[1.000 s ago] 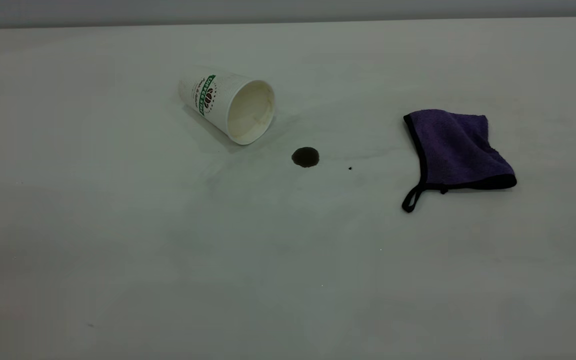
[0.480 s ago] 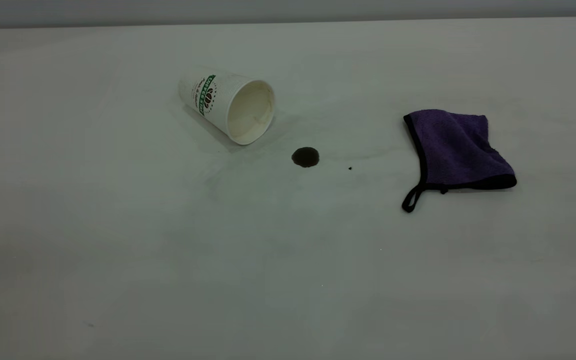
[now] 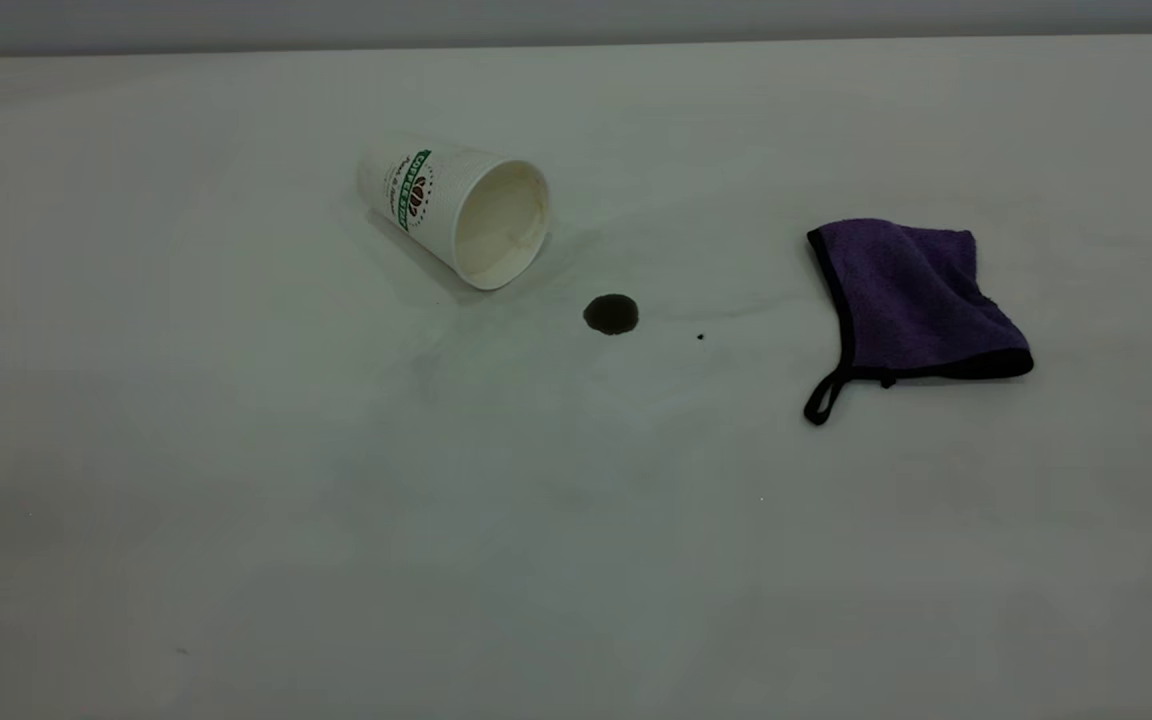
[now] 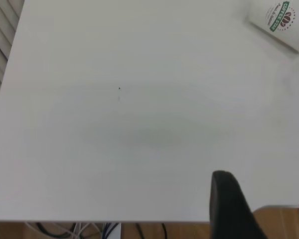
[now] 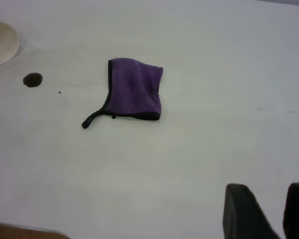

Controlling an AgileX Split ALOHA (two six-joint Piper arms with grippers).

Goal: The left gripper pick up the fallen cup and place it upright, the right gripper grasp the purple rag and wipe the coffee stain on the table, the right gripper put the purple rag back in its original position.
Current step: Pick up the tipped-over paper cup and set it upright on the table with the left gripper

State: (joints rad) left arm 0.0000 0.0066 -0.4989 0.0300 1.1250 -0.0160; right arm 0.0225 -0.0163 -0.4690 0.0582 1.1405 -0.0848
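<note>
The white paper cup (image 3: 456, 205) lies on its side at the back left of the white table (image 3: 536, 560), its mouth toward the coffee stain (image 3: 611, 314). The purple rag (image 3: 911, 300) lies flat to the right, its black loop pointing forward. Neither gripper shows in the exterior view. In the left wrist view my left gripper (image 4: 266, 191) is open and empty near the table's edge, far from the cup (image 4: 281, 20). In the right wrist view my right gripper (image 5: 269, 199) has its fingers slightly apart and empty, well short of the rag (image 5: 135, 89); the stain (image 5: 33, 79) and the cup's mouth (image 5: 0, 42) lie beyond.
A tiny black speck (image 3: 700, 337) lies between the stain and the rag. The table's edge (image 4: 139, 221) shows in the left wrist view, with wooden floor and cables below it.
</note>
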